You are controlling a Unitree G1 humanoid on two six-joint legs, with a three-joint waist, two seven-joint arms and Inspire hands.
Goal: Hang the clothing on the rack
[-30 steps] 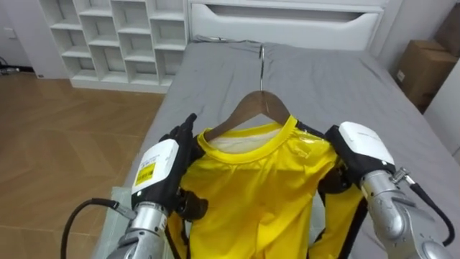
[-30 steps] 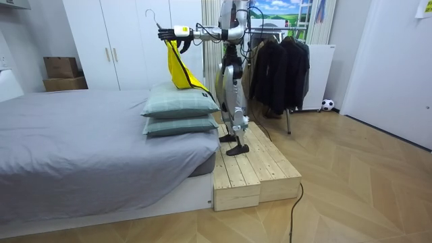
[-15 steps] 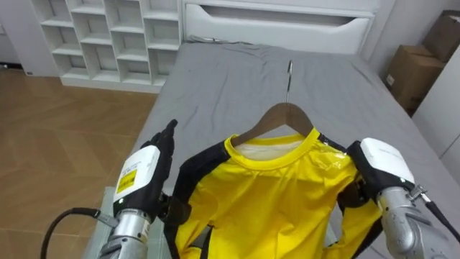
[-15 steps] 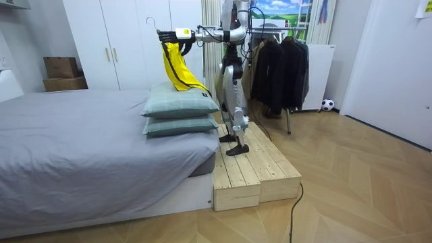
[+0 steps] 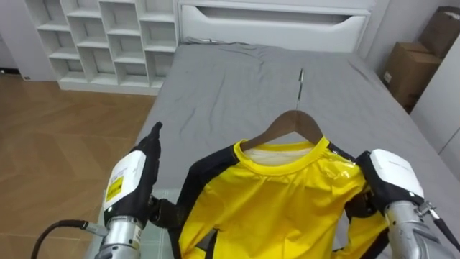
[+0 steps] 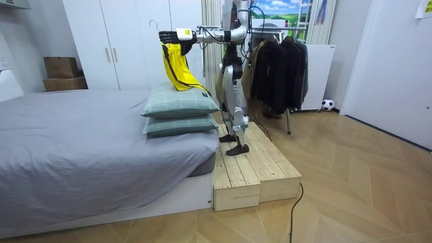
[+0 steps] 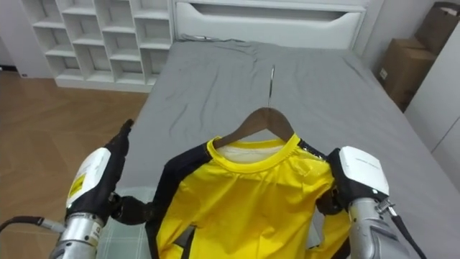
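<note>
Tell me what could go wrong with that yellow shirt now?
The hanger hangs on nothing; only the yellow shirt, held by the right hand alone, seems to carry it, so it might slip out. The rack stands behind the robot; turning on the wooden platform risks a misstep.

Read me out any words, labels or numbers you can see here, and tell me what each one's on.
Nothing here can be read.
Yellow sticker on the back of the left hand: dark print, too small to read.
Yellow shirt: no lettering on the part that shows.
Cardboard box: no readable marking.
</note>
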